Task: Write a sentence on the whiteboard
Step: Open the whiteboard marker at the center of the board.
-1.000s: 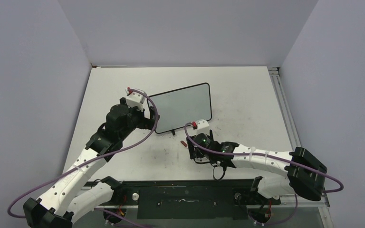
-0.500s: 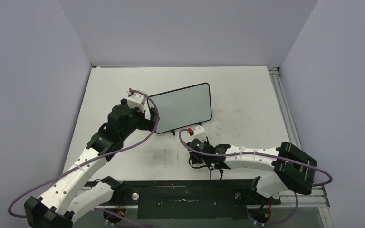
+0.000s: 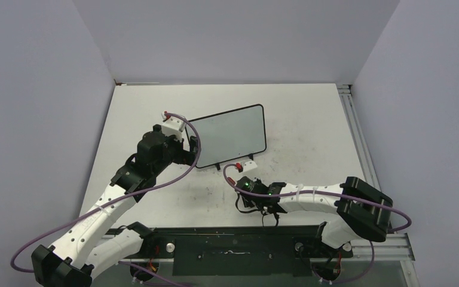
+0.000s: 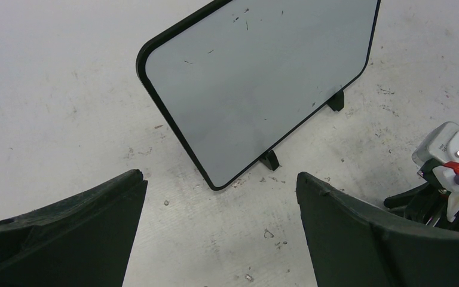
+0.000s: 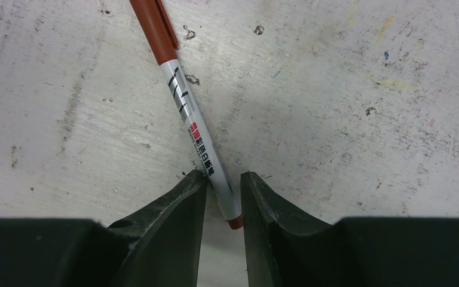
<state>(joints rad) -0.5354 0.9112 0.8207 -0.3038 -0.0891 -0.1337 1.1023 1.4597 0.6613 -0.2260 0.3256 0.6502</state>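
The whiteboard [image 3: 227,136] stands tilted on two little black feet in mid-table, its grey-white face [image 4: 257,89] bearing only tiny specks; no sentence shows on it. My left gripper [image 3: 193,147] hovers at the board's lower left corner, wide open [image 4: 218,179] with bare table between its fingers. A white marker with a brown-red cap [image 5: 185,101] lies on the table in front of the board. My right gripper [image 3: 241,194] is down at the tabletop, its jaws [image 5: 224,176] closing around the marker's rear end, one finger on each side.
The white tabletop [image 3: 311,137] is smudged and speckled. A metal rail [image 3: 358,137] runs along its right edge and a black bar [image 3: 233,248] along the near edge. The right arm's white wrist housing [image 4: 448,149] shows near the board's right foot.
My right gripper has moved lower and its jaws have narrowed around the marker. The left arm has barely shifted and stays open.
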